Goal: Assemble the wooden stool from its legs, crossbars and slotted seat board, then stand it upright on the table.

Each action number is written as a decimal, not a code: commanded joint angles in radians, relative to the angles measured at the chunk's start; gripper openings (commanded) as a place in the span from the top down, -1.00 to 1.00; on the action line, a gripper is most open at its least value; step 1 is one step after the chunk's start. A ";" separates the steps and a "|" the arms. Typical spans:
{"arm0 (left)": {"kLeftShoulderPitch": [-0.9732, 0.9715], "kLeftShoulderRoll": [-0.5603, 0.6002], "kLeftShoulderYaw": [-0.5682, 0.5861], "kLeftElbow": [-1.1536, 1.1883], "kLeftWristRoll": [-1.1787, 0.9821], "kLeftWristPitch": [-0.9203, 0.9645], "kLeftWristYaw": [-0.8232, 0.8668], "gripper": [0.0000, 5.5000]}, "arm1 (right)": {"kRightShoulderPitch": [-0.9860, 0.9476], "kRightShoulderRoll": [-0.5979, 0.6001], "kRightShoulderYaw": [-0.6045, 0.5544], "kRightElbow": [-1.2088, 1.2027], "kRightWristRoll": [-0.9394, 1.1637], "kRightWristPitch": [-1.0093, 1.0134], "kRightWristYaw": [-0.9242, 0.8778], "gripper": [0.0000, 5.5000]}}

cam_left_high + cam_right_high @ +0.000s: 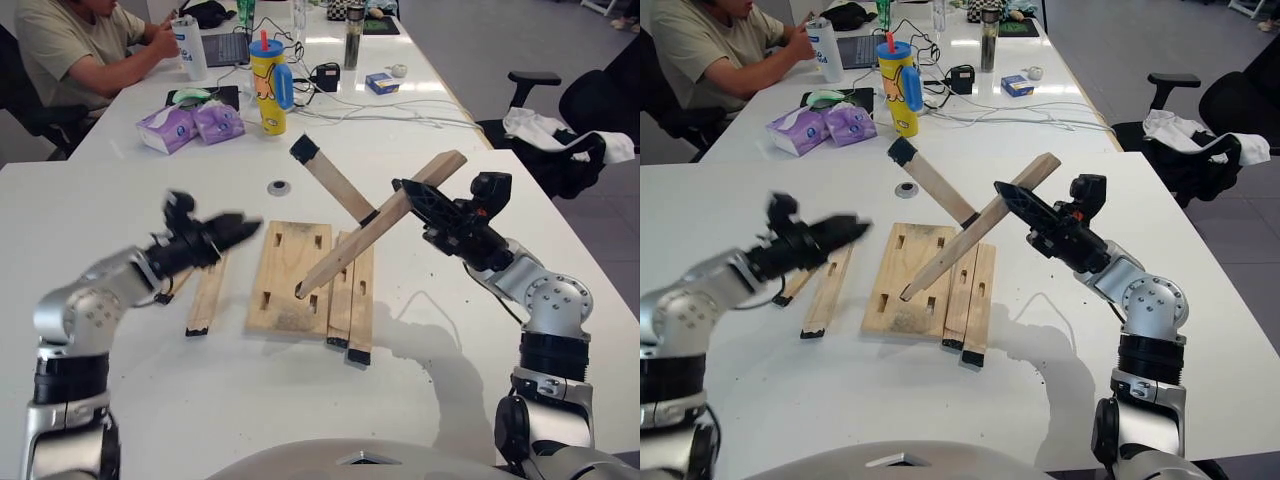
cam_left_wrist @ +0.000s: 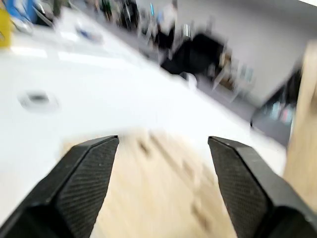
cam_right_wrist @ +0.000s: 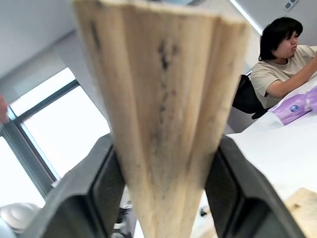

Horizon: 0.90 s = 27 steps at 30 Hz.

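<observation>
Seat board (image 1: 285, 275) is laid flat mid-table (image 1: 250, 400); bare top is left toward the near edge, w/ tissue packs (image 1: 190, 125) past the far edge. A leg (image 1: 350, 248) is clamped in R gripper (image 1: 412, 198), low end in the air above the board. L gripper (image 1: 240, 228) is held spread, empty, just left of board, near a spare leg (image 1: 207, 295).

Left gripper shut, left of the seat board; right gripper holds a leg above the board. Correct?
No. Left wrist view shows the left gripper open. It is left of the seat board, and the right gripper holds a leg above the board.
</observation>
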 commanded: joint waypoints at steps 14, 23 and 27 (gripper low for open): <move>0.020 0.128 -0.437 0.096 0.703 -0.460 -0.232 -0.21 | -0.031 -0.048 0.247 0.093 -0.387 -0.343 0.249 0.25; 0.044 0.139 -0.507 0.169 0.797 -0.486 -0.248 -0.21 | -0.095 -0.083 0.241 0.083 -0.385 -0.325 0.269 0.25; 0.065 0.140 -0.511 0.178 0.798 -0.487 -0.250 -0.21 | -0.109 -0.103 0.243 0.099 -0.402 -0.328 0.276 0.25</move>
